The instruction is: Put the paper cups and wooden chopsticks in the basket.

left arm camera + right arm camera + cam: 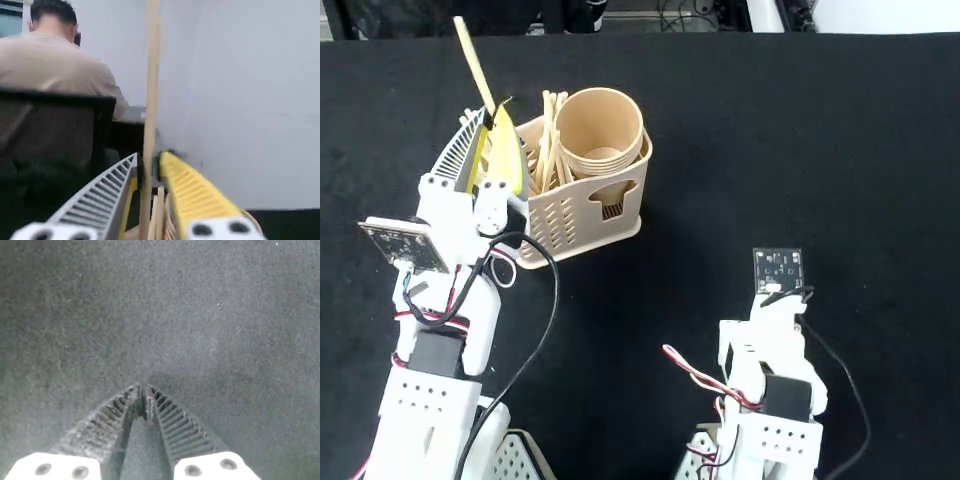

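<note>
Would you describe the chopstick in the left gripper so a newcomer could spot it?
Find the beige basket on the black table. At its edge, the left gripper pinches one wooden chopstick. Unlike the chopsticks inside the basket, it juts alone beyond the gripper.

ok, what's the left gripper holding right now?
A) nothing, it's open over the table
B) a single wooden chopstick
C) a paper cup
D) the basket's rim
B: the left gripper is shut on one wooden chopstick, which sticks up between its fingers, by the basket.
</note>
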Controlling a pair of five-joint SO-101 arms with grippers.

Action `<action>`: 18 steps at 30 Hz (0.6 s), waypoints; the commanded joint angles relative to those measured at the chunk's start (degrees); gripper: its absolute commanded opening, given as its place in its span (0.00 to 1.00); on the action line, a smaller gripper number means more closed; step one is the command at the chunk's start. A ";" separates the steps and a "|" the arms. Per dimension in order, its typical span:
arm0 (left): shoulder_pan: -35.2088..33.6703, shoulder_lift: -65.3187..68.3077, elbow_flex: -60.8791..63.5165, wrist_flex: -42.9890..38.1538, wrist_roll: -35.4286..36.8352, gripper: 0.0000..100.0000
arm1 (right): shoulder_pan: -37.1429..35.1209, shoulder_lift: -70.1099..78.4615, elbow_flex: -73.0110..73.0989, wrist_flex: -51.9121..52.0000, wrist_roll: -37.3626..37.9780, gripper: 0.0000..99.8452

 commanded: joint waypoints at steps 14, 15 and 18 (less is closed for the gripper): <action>-18.95 -0.35 -37.58 62.24 7.12 0.21 | -0.62 -3.82 -0.48 0.18 -0.18 0.01; -22.64 -0.35 -38.20 64.53 7.21 0.21 | -0.62 -3.82 -0.48 0.18 -0.18 0.01; -32.48 0.62 -37.41 67.25 6.86 0.21 | -0.62 -3.82 -0.48 0.18 -0.18 0.01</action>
